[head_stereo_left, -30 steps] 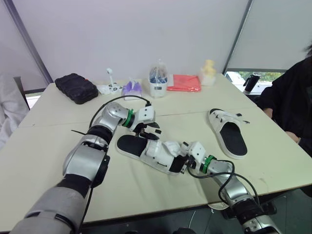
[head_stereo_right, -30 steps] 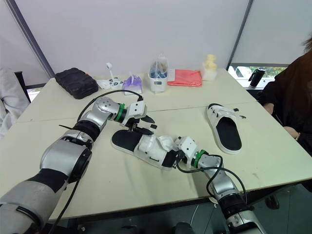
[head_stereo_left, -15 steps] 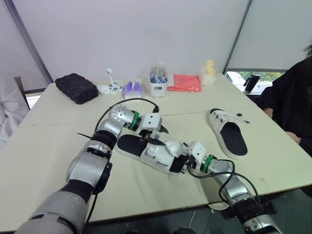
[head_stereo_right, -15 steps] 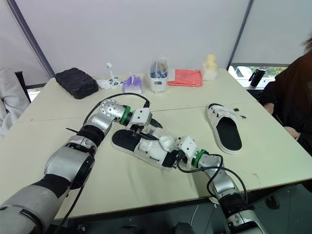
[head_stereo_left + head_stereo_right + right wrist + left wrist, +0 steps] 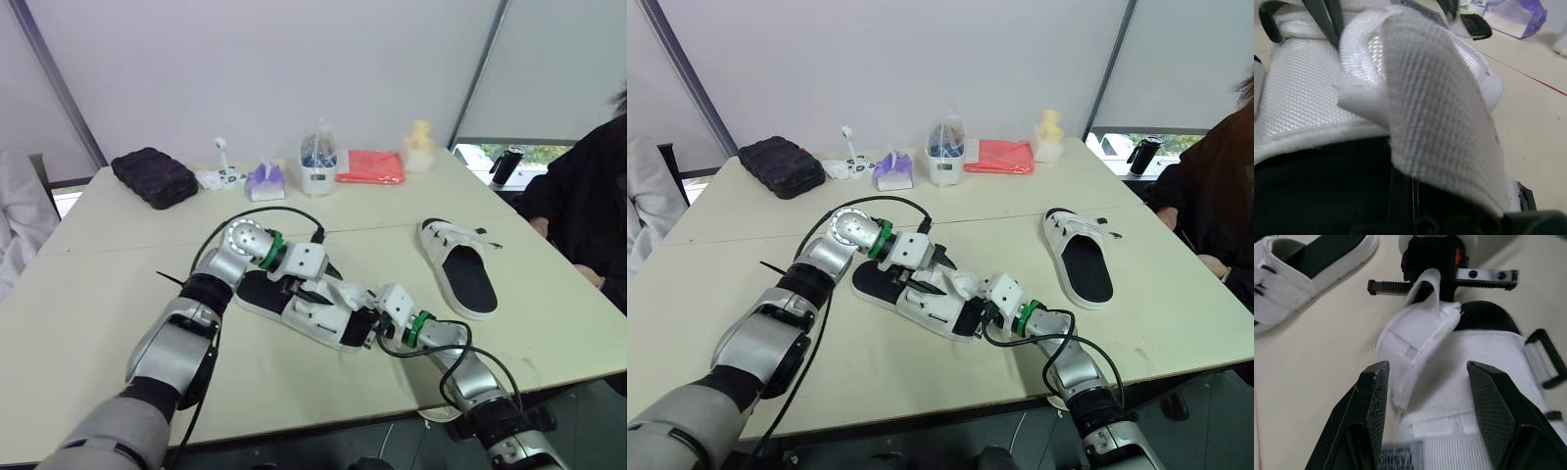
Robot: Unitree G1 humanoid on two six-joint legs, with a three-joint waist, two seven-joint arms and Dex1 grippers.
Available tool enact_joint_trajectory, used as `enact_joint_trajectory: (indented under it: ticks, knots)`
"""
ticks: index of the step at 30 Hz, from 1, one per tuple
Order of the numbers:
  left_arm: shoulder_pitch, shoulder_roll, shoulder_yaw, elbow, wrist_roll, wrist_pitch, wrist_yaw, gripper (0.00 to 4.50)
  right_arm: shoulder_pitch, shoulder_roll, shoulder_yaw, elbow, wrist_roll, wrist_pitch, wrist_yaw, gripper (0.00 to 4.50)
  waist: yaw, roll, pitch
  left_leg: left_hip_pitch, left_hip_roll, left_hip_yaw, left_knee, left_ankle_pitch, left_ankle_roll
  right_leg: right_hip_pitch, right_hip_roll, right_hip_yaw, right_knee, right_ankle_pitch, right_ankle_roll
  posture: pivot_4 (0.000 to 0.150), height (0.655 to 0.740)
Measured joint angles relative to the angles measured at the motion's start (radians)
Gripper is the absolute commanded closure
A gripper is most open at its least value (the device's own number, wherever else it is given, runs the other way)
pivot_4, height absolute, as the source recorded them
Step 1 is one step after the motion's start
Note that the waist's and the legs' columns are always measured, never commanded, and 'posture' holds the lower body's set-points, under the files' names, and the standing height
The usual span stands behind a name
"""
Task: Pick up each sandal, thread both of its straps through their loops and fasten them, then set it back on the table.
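One sandal (image 5: 261,292) lies flat in the middle of the table (image 5: 88,304). It is white with a black inside.

The left gripper (image 5: 1426,366) hangs just over the white top part of this sandal. Its jaws are partly open, one on each side, and they hold nothing. A thick white strap (image 5: 1415,338) sits between them. The strap is not done up. It is folded back and curls up off the sandal. A black loop (image 5: 1547,357) sticks out at the side of the sandal, with no strap through it.

The right gripper (image 5: 369,326) is at the near end of the same sandal, touching it. The tip of the folded strap runs right up to it. Its jaws look closed on that tip, but the view there is crowded, so this is not sure.

The other sandal (image 5: 460,266) lies well apart, over on the right side of the table, the right way up.

At the far edge sit a black case (image 5: 152,176) and a red cloth (image 5: 370,166). A person (image 5: 588,196) in dark clothes sits at the right end.
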Motion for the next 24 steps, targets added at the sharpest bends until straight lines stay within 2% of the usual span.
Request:
enact_joint_trajectory:
  ticks: [6, 10, 11, 13, 15, 16, 19, 24]
  knots:
    - [-0.031, -0.083, -0.066, 0.107, 0.111, -0.065, 0.270, 1.89, -0.003, -0.001, 0.000, 0.008, -0.001, 0.000, 0.000, 4.50, 0.003, -0.001, -0.001, 0.001, 0.000, 0.000, 0.001, 0.000, 0.000, 0.002, 0.000, 0.000, 0.000, 0.000, 0.000, 0.150, 0.7400]
    - [-0.085, -0.137, -0.070, 0.202, 0.115, -0.067, 0.324, 1.89, -0.005, 0.002, 0.000, 0.008, -0.005, 0.000, 0.000, 4.50, 0.001, -0.001, -0.001, 0.001, 0.000, 0.000, 0.001, 0.000, 0.000, 0.001, 0.000, 0.000, 0.000, 0.000, 0.000, 0.150, 0.7400]
    - [-0.092, -0.148, -0.066, 0.217, 0.107, -0.054, 0.315, 2.43, -0.005, 0.002, 0.000, 0.008, -0.005, 0.000, 0.000, 4.50, 0.000, -0.001, -0.001, 0.000, 0.000, 0.000, 0.001, 0.000, 0.000, 0.001, 0.000, 0.000, 0.000, 0.000, 0.000, 0.150, 0.7400]
    - [-0.109, -0.164, -0.047, 0.245, 0.074, -0.025, 0.269, 3.13, -0.005, 0.003, 0.000, 0.008, -0.005, 0.000, 0.000, 4.50, -0.001, -0.001, -0.001, 0.000, 0.000, 0.000, 0.001, 0.000, 0.000, 0.001, 0.001, -0.001, 0.000, 0.000, 0.000, 0.150, 0.7400]
    - [-0.124, -0.162, -0.020, 0.263, 0.035, 0.012, 0.203, 4.18, -0.004, 0.003, 0.000, 0.007, -0.005, 0.000, 0.000, 4.50, -0.002, -0.001, -0.001, 0.000, 0.000, 0.000, 0.001, 0.000, 0.000, 0.001, 0.001, -0.001, 0.000, 0.000, 0.000, 0.150, 0.7400]
    - [-0.134, -0.158, -0.002, 0.272, 0.013, 0.036, 0.164, 4.49, -0.004, 0.003, 0.000, 0.007, -0.005, 0.000, 0.000, 4.50, -0.001, -0.001, -0.001, 0.000, 0.000, 0.000, 0.001, 0.000, 0.000, 0.001, 0.001, -0.001, 0.000, 0.000, 0.000, 0.150, 0.7400]
    - [-0.142, -0.155, 0.057, 0.291, -0.054, 0.137, 0.080, 4.49, -0.002, 0.004, 0.000, 0.006, -0.005, -0.001, -0.003, 4.50, -0.001, -0.001, -0.001, 0.000, 0.000, 0.000, 0.001, 0.000, 0.000, 0.001, 0.001, -0.001, 0.000, 0.000, 0.000, 0.150, 0.7400]
    - [-0.211, -0.164, 0.183, 0.382, -0.165, 0.485, 0.039, 4.49, -0.003, 0.009, 0.000, 0.005, -0.005, -0.003, -0.003, 4.50, -0.006, -0.001, 0.000, -0.001, 0.000, 0.000, 0.001, 0.000, 0.000, 0.000, 0.001, -0.001, 0.000, -0.003, 0.004, 0.150, 0.7400]
